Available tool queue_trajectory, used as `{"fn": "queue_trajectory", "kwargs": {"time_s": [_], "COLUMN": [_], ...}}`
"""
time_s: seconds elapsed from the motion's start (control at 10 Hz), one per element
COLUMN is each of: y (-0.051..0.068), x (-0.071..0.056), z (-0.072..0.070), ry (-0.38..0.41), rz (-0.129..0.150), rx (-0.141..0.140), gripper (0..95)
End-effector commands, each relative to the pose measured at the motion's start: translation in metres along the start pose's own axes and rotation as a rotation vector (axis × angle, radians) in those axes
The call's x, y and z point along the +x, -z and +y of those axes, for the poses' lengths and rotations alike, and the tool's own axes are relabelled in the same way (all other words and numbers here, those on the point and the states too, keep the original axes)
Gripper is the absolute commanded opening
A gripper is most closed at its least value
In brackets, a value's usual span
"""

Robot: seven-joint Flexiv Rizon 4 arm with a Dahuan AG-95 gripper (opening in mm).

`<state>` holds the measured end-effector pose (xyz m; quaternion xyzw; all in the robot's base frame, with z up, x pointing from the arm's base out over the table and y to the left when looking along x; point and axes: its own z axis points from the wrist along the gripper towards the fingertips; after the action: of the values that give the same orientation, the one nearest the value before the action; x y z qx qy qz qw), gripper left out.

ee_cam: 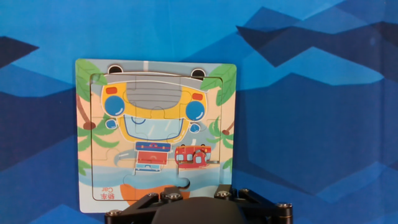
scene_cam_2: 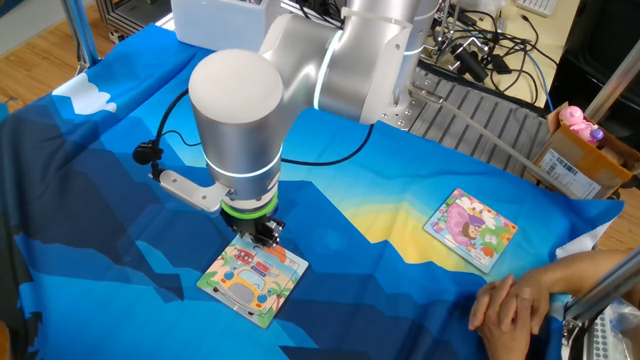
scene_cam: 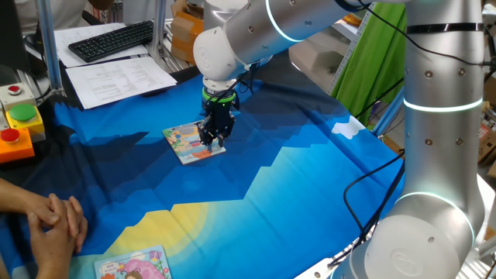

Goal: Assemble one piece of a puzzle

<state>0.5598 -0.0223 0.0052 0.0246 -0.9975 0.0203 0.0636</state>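
Observation:
The puzzle (scene_cam: 186, 138) is a small square board with a yellow and teal cartoon car picture. It lies flat on the blue cloth, and shows in the other fixed view (scene_cam_2: 250, 282) and in the hand view (ee_cam: 155, 124). My gripper (scene_cam: 213, 142) points straight down and its tips are just above the board's surface at one edge, also seen in the other fixed view (scene_cam_2: 268, 238). The hand view shows only the gripper's black housing (ee_cam: 199, 210) over the board's orange lower edge. The fingertips are hidden there, so that view does not show whether they hold a piece.
A second, pinker picture board (scene_cam_2: 470, 228) lies apart on the cloth, near a person's clasped hands (scene_cam_2: 515, 300); both show in one fixed view, board (scene_cam: 132, 266) and hands (scene_cam: 54, 225). A keyboard (scene_cam: 112, 39), papers (scene_cam: 116, 77) and a button box (scene_cam: 19, 128) sit at the cloth's edge.

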Motion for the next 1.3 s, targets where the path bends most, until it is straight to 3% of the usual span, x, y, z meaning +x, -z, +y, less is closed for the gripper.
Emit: {"fn": "queue_trajectory", "kwargs": {"time_s": [0.1,0.4,0.5,1.3], "y": [-0.0013,-0.0014,0.0,-0.0027], "x": [-0.0004,-0.0009,-0.0026,-0.0024], "z": [0.0004,0.0002,-0.0007,0.0011], "ry": [-0.003,-0.002,0.002,-0.006], "rz": [0.0,-0.002,0.001,0.001], "rx": [-0.002,-0.003,-0.02,-0.01], "gripper": [0.0,0.0,0.0,0.0]}}
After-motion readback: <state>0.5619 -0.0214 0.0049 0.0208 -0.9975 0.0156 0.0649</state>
